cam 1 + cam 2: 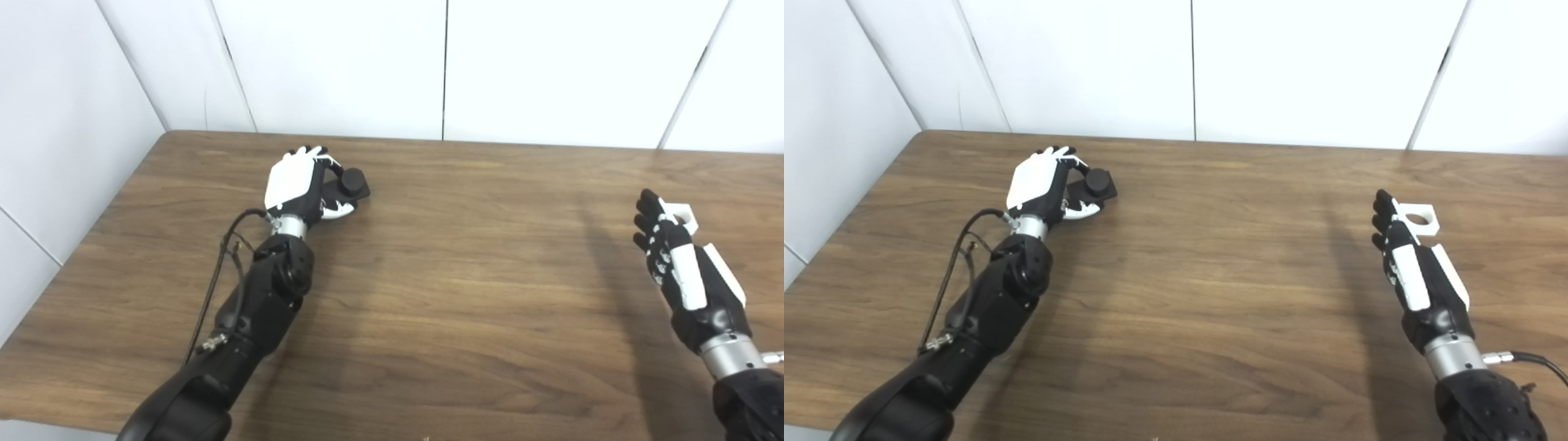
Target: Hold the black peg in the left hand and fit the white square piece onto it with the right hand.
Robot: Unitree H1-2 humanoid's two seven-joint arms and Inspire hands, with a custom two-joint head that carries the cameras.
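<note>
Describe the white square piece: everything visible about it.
The white square piece is a flat, matte block, plastic by its look, with a round hole through its middle. It sits near the table's right side, far from the black peg. The right hand is right against its left edge, fingers extended beside it. They do not grip it; whether it rests on the wood cannot be told.

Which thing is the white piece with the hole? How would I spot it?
Look at the right side of the wooden table, where the right robot hand reaches in. Just right of its fingers is the white piece, flat and square with a round hole; the only other loose part, the peg, is black.
</note>
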